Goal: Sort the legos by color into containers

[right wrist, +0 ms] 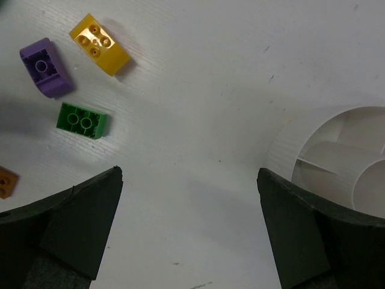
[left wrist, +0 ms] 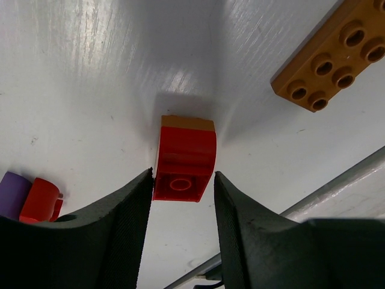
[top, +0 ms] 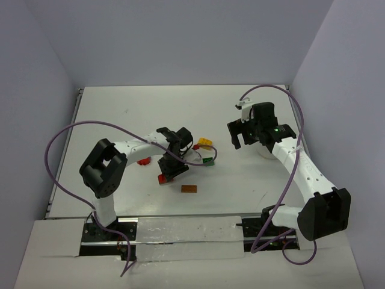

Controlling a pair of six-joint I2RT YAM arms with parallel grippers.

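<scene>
My left gripper (left wrist: 183, 176) is open, and its jaws straddle a red brick (left wrist: 184, 159) that lies on the table. The left fingertip (left wrist: 141, 183) touches the brick and the right one stands just off it. From above, this gripper (top: 170, 170) is over that red brick (top: 163, 178). An orange-brown brick (top: 189, 188) lies to its right and also shows in the left wrist view (left wrist: 331, 60). A second red brick (top: 143, 161) lies to the left. Yellow (right wrist: 99, 43), purple (right wrist: 45, 66) and green (right wrist: 82, 120) bricks lie ahead of my open, empty right gripper (right wrist: 189, 198). The white divided cup (right wrist: 337, 156) is at its right.
In the left wrist view a red brick (left wrist: 41, 200) and a purple piece (left wrist: 12, 194) sit at the lower left. A metal rail (left wrist: 337, 186) runs along the table's near edge. Purple cables (top: 66, 138) loop over both arms. Walls close the table at the back and sides.
</scene>
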